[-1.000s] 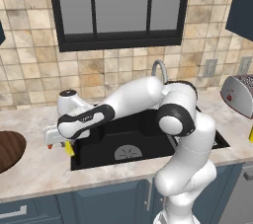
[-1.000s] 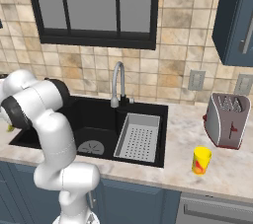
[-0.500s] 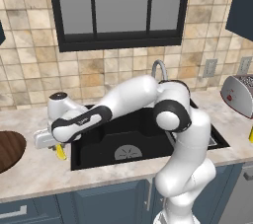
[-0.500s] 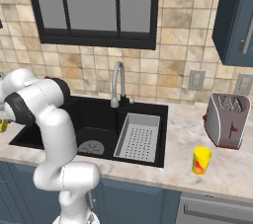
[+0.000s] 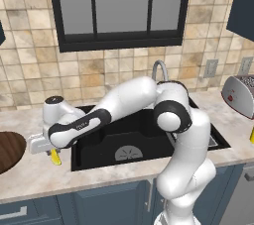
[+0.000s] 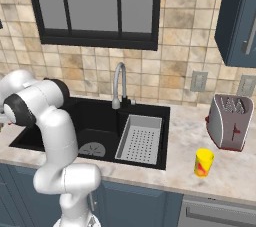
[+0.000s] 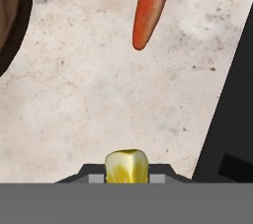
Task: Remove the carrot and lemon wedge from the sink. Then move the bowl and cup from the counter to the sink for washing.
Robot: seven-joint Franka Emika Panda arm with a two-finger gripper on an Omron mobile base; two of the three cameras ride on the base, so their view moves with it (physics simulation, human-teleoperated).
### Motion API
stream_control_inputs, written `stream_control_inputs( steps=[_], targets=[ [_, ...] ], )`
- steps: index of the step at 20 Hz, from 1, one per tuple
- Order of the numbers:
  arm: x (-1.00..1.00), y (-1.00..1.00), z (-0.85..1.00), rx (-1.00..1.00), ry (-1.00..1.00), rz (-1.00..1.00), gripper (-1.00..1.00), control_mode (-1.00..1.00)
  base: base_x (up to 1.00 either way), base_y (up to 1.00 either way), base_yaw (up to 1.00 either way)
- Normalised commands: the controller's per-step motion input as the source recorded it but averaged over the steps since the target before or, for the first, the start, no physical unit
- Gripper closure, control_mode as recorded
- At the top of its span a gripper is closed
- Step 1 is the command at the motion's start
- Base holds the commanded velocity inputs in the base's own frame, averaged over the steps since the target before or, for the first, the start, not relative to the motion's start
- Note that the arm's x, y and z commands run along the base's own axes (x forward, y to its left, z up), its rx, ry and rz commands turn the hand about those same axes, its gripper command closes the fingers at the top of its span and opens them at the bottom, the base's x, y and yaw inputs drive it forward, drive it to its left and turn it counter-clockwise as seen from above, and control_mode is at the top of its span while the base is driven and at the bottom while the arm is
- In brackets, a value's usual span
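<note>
My gripper (image 5: 53,155) reaches over the counter (image 5: 34,179) left of the sink (image 5: 144,140), shut on the yellow lemon wedge (image 5: 55,157). In the hand view the lemon wedge (image 7: 126,167) sits pinched between the fingertips just above the beige counter (image 7: 99,99). The orange-red carrot (image 7: 150,6) lies on the counter beyond it. The dark brown bowl (image 5: 9,150) rests at the far left; the bowl's rim (image 7: 12,16) shows in the hand view too. The yellow cup (image 6: 203,162) stands on the counter right of the sink (image 6: 95,126).
A silver faucet (image 6: 120,83) rises behind the sink and a grey perforated tray (image 6: 141,138) lies in its right half. A toaster (image 6: 231,122) stands at the right against the tiled wall.
The arm has swung left from the sink's edge over the counter, carrying the lemon wedge with it and lowering it towards the stone.
</note>
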Motion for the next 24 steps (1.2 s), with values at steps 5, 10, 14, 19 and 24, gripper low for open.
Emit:
stream_control_inputs(
  steps=[5,10,14,19,24],
  targets=[
    [-0.14,0.01,-0.08,0.02,-0.03,0.0,1.0,-1.0,0.0,0.0,0.0],
    [-0.07,0.01,-0.1,0.04,-0.07,0.0,1.0,-1.0,0.0,0.0,0.0],
    [-0.06,0.02,-0.09,0.05,-0.07,0.0,1.0,-1.0,0.0,0.0,0.0],
    [0.0,0.01,-0.1,0.07,-0.01,0.0,1.0,-1.0,0.0,0.0,0.0],
    [-0.04,0.0,-0.11,0.06,0.0,0.0,1.0,-1.0,0.0,0.0,0.0]
  ],
)
